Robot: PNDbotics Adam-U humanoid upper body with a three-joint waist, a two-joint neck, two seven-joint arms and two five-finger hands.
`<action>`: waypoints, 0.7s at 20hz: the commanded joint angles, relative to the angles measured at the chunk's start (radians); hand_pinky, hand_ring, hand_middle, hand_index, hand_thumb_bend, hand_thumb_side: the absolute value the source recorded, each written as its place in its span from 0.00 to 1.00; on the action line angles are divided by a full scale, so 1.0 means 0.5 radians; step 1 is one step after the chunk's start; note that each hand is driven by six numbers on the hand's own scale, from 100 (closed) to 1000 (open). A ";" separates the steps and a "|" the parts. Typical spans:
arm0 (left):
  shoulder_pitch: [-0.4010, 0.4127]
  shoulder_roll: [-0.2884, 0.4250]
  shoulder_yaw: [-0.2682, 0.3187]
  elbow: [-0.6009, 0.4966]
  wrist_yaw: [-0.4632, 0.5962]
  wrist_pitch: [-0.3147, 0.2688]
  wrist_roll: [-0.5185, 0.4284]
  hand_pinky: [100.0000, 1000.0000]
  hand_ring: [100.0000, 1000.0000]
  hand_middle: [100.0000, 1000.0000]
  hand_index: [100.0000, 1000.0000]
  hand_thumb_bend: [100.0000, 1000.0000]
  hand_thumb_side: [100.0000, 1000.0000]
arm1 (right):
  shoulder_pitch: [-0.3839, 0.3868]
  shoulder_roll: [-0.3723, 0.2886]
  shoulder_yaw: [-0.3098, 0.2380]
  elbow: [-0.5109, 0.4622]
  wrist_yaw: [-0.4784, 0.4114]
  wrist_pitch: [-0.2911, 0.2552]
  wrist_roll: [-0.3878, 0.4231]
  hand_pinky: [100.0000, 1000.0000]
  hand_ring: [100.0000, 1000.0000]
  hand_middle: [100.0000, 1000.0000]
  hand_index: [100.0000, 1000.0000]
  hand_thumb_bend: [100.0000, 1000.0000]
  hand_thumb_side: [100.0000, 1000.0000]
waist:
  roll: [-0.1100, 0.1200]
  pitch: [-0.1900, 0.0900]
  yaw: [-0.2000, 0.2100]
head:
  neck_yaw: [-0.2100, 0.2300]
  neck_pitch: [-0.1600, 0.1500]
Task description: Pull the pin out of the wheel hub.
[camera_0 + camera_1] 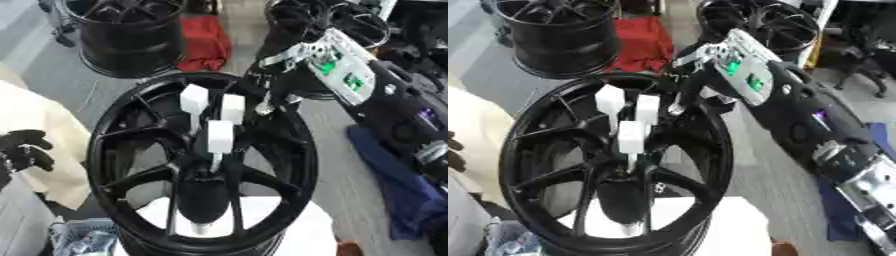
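My right hand [267,95] hovers at the far rim of the wheel hub [131,200], fingers hidden so I cannot tell their state, nearing the white pins [220,136] at its centre, which I must grasp next.

My right arm [798,115], black with a silver wrist bracket and green-lit board, reaches in from the right edge, its black hand [262,82] lowered, fingers hard to make out. My black-fingered left hand [24,150] idles at the left edge (fingers curled, holding nothing).
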 commanded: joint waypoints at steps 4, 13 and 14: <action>-0.014 0.017 0.000 -0.029 -0.006 -0.010 0.001 0.54 0.54 0.59 0.78 0.00 0.78 | -0.053 0.056 -0.055 0.055 0.093 -0.081 0.005 0.85 0.83 0.75 0.86 0.27 0.19 | 0.016 -0.017 0.003 | -0.001 -0.018; -0.017 0.016 -0.003 -0.027 -0.005 -0.013 0.001 0.54 0.54 0.59 0.77 0.00 0.77 | -0.066 0.113 -0.065 0.050 0.108 -0.114 0.005 0.84 0.81 0.75 0.87 0.27 0.21 | 0.017 -0.016 0.010 | -0.003 -0.018; -0.017 0.016 -0.004 -0.027 -0.005 -0.012 0.001 0.54 0.54 0.59 0.77 0.00 0.77 | -0.068 0.116 -0.064 0.043 0.106 -0.113 0.005 0.84 0.81 0.76 0.87 0.28 0.22 | 0.017 -0.016 0.011 | -0.003 -0.018</action>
